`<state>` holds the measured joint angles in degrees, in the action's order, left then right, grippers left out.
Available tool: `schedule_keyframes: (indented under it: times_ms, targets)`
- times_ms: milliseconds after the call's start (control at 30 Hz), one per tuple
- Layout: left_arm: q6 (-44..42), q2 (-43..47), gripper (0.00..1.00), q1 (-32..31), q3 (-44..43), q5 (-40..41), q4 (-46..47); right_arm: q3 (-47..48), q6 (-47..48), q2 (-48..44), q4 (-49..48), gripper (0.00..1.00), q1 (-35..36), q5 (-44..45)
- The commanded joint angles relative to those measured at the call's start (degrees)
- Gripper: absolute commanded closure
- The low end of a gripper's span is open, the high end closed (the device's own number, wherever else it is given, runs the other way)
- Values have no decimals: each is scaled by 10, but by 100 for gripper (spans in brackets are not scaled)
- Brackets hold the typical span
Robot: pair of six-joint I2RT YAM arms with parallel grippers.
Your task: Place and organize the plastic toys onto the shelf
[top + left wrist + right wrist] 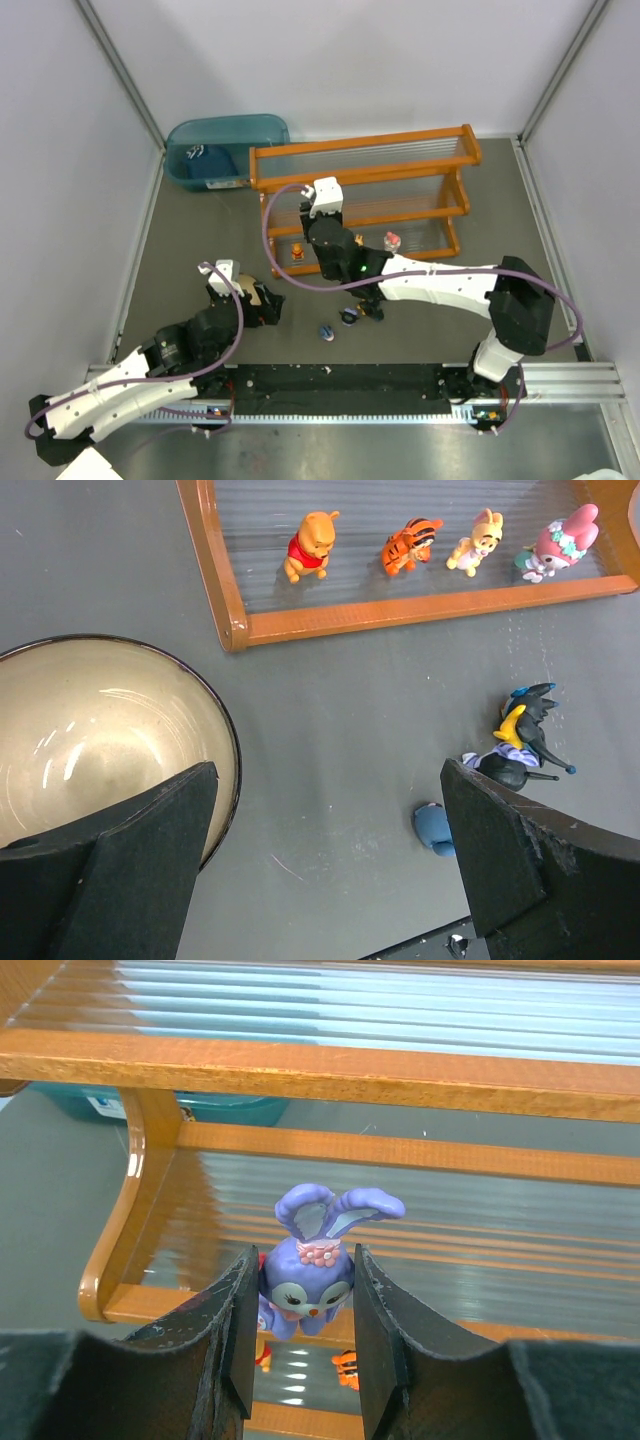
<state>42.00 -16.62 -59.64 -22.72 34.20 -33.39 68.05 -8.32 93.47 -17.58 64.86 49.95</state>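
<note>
Grey table (195, 235), white walls (380, 60); left jaws wide, right jaws on purple bunny (308, 1282).

The shelf (400, 168) stands far on the table (200, 230), with the bin (225, 145) just behind its left end. On the lower tier a row stands: bear (308, 546) at the left, then tiger (410, 544), third toy (477, 542), last toy (557, 545). The bunny (310, 1270) sits between the right gripper's (305, 1295) fingers, over the tier's left part. Before the shelf's left end lies the bowl (100, 740). Right of it stands the horned toy (520, 750), with the small toy (433, 830) left of it and nearer.
</note>
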Motion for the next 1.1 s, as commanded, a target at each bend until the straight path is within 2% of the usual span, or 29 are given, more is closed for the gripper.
schedule_keyframes:
  times_ms: [0,533,1067]
  targets:
    - [-10,3,1,2,-22,17,7,36,15,17,-32,100,8,23]
    - [-7,10,1,2,-26,28,2,68,29,74,-54,100,5,51]
    - [-1,23,1,2,-32,51,-19,92,12,109,-37,100,-3,52]
